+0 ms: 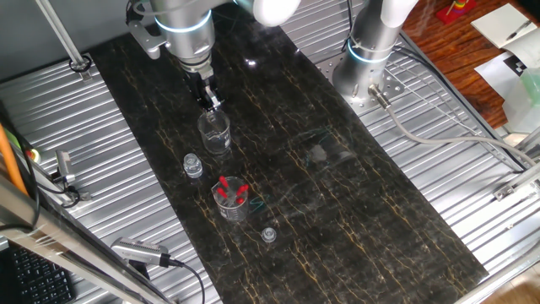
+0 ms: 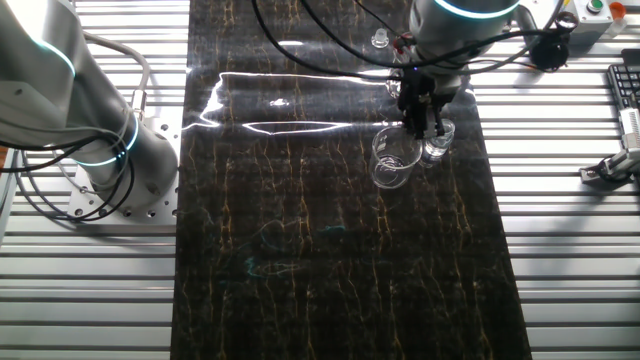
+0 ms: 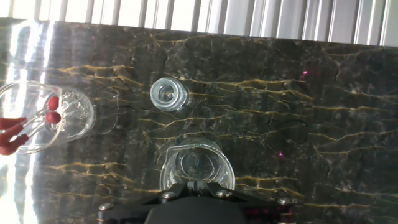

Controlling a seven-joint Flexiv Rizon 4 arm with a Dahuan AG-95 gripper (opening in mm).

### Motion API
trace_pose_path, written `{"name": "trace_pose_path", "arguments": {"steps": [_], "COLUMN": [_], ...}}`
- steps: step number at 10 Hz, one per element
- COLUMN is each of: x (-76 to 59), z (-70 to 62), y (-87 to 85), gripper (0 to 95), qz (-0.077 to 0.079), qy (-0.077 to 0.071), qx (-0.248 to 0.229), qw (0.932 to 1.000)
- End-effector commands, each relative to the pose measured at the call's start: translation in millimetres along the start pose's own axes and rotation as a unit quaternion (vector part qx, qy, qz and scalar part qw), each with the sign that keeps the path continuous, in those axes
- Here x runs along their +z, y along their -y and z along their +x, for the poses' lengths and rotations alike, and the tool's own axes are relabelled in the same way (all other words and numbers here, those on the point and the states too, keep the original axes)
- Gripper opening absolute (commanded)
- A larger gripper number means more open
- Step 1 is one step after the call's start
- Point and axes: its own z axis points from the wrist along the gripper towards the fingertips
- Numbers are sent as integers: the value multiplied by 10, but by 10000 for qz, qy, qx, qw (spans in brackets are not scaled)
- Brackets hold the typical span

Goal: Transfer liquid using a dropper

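Observation:
My gripper (image 1: 207,100) hangs just above a clear glass beaker (image 1: 216,135), with its jaws drawn together and empty. In the hand view the same beaker (image 3: 198,165) lies right under the fingers. A second beaker (image 1: 230,201) nearer the front holds red-bulbed droppers (image 1: 229,191), and it appears at the left in the hand view (image 3: 68,115). A small clear vial (image 1: 193,165) stands between the two beakers; the hand view shows it too (image 3: 168,93). In the other fixed view my gripper (image 2: 419,122) is over the beaker (image 2: 392,160).
A small clear cap or vial (image 1: 268,235) sits near the front of the dark marble mat (image 1: 354,194). A second robot base (image 1: 368,59) stands at the back right. Ribbed metal table (image 1: 101,135) flanks the mat, with cables at the right.

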Motion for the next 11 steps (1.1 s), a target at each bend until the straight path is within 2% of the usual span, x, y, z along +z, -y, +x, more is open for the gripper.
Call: {"name": "trace_pose_path", "arguments": {"steps": [1, 2, 3, 4, 5, 9, 11], "x": [-3, -16, -57, -65, -35, -21, -21], "z": [12, 1, -85, -158, -270, -292, -292], "y": [0, -28, -215, -284, -425, -424, -424], "gripper": [0, 0, 0, 0, 0, 0, 0], "qz": [-7, -6, 50, 119, 137, 135, 103], "qy": [4, 0, -98, -127, -143, -146, 14], "qx": [1, 22, 221, 246, 314, 264, 20], "qw": [10000, 10000, 9997, 9995, 9993, 9995, 9999]}}
